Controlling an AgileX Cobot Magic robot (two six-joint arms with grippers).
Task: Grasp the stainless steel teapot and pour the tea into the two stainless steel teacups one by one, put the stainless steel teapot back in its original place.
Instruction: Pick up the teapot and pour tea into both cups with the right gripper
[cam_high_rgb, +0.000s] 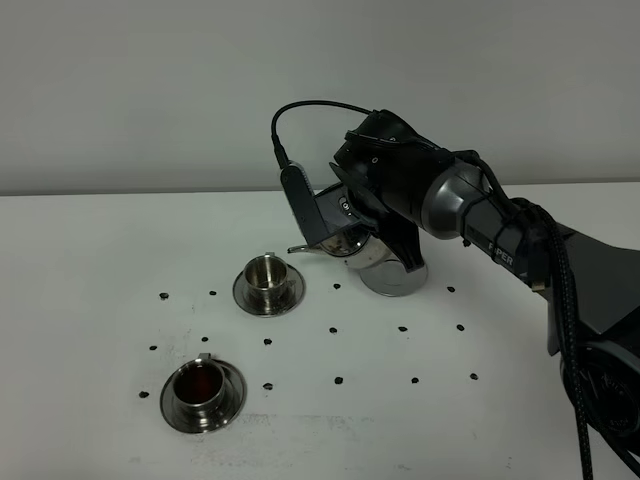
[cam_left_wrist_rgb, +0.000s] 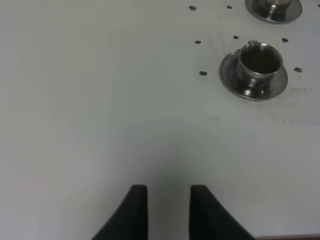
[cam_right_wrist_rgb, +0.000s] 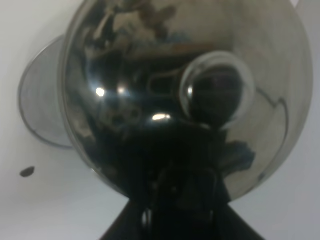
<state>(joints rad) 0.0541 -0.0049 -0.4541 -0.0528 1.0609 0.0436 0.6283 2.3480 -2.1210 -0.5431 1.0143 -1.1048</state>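
Note:
The stainless steel teapot (cam_high_rgb: 352, 245) hangs tilted in my right gripper (cam_high_rgb: 345, 220), its thin spout (cam_high_rgb: 298, 248) pointing at the far teacup (cam_high_rgb: 267, 273), just above and right of its rim. No stream shows. That cup looks plain steel inside. The near teacup (cam_high_rgb: 201, 386) holds reddish-brown tea (cam_high_rgb: 198, 381). The small round saucer (cam_high_rgb: 397, 280) lies just below the pot. In the right wrist view the lid and knob (cam_right_wrist_rgb: 217, 95) fill the frame, the saucer (cam_right_wrist_rgb: 37, 102) peeks out behind, and the gripper (cam_right_wrist_rgb: 175, 212) is shut at the pot. My left gripper (cam_left_wrist_rgb: 167, 210) is open over bare table.
Small black dots (cam_high_rgb: 337, 329) mark the white table (cam_high_rgb: 100, 250). The left wrist view shows the tea-filled cup (cam_left_wrist_rgb: 260, 62) on its saucer and the edge of the other cup's saucer (cam_left_wrist_rgb: 272, 9). The right arm's cable (cam_high_rgb: 580, 400) runs down at the right edge.

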